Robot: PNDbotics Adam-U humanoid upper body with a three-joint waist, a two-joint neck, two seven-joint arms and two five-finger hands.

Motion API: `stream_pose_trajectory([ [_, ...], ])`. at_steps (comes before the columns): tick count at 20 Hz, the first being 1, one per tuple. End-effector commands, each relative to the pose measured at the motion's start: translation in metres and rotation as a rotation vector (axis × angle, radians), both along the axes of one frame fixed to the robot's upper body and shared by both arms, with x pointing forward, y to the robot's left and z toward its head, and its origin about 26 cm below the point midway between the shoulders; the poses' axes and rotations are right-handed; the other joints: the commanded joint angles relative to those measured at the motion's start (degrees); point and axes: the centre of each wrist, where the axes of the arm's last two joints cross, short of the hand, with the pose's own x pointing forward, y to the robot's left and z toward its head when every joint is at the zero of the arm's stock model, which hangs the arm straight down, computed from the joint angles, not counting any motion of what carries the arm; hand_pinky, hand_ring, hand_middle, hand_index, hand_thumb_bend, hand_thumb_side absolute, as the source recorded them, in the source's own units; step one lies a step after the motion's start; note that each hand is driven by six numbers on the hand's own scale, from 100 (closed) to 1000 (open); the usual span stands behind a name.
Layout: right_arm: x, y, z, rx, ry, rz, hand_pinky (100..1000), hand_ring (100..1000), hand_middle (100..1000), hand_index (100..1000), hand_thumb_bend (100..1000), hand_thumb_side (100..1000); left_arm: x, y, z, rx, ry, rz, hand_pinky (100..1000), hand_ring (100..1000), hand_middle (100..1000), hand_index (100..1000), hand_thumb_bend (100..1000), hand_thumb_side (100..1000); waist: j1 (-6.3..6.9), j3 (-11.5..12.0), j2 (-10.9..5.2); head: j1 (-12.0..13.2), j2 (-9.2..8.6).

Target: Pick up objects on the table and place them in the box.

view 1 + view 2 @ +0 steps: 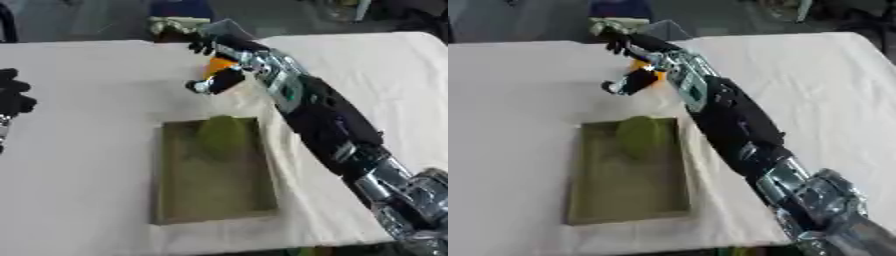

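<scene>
My right hand [220,64] reaches far across the table, its fingers and thumb open by an orange object [219,65] that stands on the cloth beyond the box. The olive-green shallow box [175,200] lies in the middle of the table, and a green rounded object [221,136] rests in its far end. At the left edge of the left eye view my left hand [13,97] idles with its dark fingers bunched; its state is unclear.
A white cloth [79,150] covers the table. Past the far edge stands a blue thing with a pale, greenish object [173,24] in front of it. My right arm [737,125] crosses the table diagonally beside the box's right side.
</scene>
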Motion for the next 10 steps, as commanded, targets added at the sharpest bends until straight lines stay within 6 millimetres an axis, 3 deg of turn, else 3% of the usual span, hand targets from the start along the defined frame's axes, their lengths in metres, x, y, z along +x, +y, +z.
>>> stream_pose_trajectory([
  [1,0.0035,0.0062,0.003,-0.056,-0.115,-0.079,862,913,929,957,412,475,-0.0003,-0.001,0.0074,0.008,-0.025,-0.011,660,618,632,807,415,711,0.24,0.13,-0.75,-0.24,-0.72],
  [10,0.0059,-0.001,0.0024,-0.091,-0.378,-0.248,872,930,932,953,415,430,-0.0002,-0.0011,0.0072,0.008,-0.024,-0.011,659,620,632,807,413,712,0.19,0.12,-0.62,-0.23,-0.73],
])
